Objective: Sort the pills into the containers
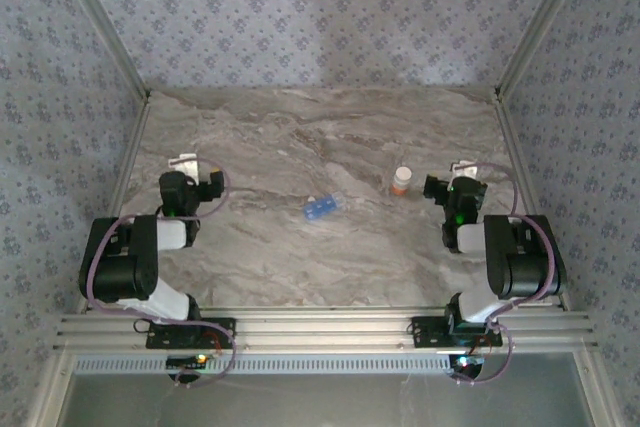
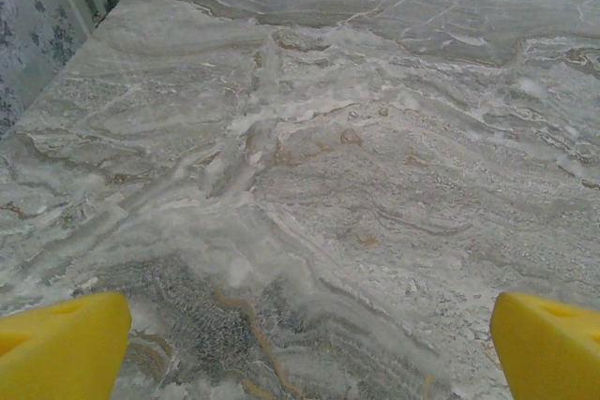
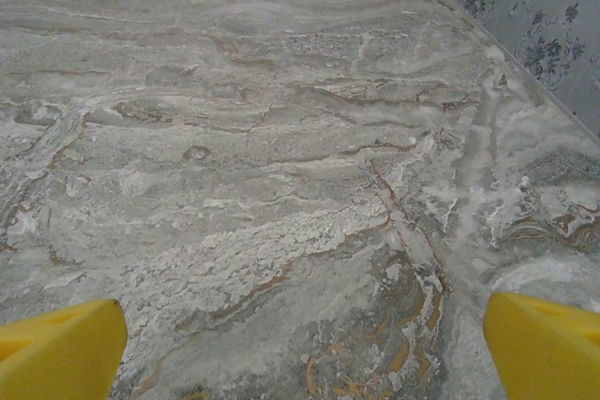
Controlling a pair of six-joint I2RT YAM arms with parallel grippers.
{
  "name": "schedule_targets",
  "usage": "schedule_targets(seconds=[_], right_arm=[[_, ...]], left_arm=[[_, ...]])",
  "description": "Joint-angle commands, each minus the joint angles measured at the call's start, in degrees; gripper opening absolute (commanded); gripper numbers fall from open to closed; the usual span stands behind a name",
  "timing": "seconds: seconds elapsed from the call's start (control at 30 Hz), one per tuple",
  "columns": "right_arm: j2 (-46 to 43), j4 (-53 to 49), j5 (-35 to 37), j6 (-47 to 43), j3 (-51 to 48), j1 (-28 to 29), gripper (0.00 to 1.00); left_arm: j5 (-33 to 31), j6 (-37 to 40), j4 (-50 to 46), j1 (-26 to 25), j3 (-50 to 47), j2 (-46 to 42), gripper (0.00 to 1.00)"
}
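The containers are the compartments of a small translucent blue pill box (image 1: 322, 207), which lies slantwise on the marble table near its middle. No loose pills can be made out. My left gripper (image 1: 185, 164) hovers above the table at the left side, well to the left of the box. In the left wrist view it (image 2: 309, 358) is open, its yellow fingertips (image 2: 61, 344) wide apart over bare marble. At the right side my right gripper (image 1: 463, 169) sits beside a bottle. The right wrist view shows it (image 3: 305, 353) open with nothing between its fingertips (image 3: 544, 344).
A small white-and-orange bottle (image 1: 401, 181) stands upright right of the box, just left of the right gripper. Metal frame posts and patterned walls (image 1: 300, 17) bound the table (image 1: 300, 137) at the left, right and back.
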Motion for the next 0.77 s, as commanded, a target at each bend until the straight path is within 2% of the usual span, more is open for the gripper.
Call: schedule_targets(seconds=[0.0,0.13,0.5,0.73], right_arm=[[-0.18,1.32,1.31,-1.53,0.81,0.84,1.00],[0.06,3.83,4.82,-2.81,-0.03,2.88,1.00],[0.01,1.03,-0.08,-1.80,1.21,0.75,0.99],[-0.16,1.73,0.16,-2.10,0.75,0.86,0.99]], left_arm=[[1.90,-1.55,-1.41,0.48,0.79,0.68,0.98],[1.90,-1.54,-1.41,0.44,0.79,0.53,0.98],[2.03,-1.56,-1.32,0.55,0.66,0.58,0.98],[1.63,-1.34,-1.06,0.32,0.57,0.58,0.98]])
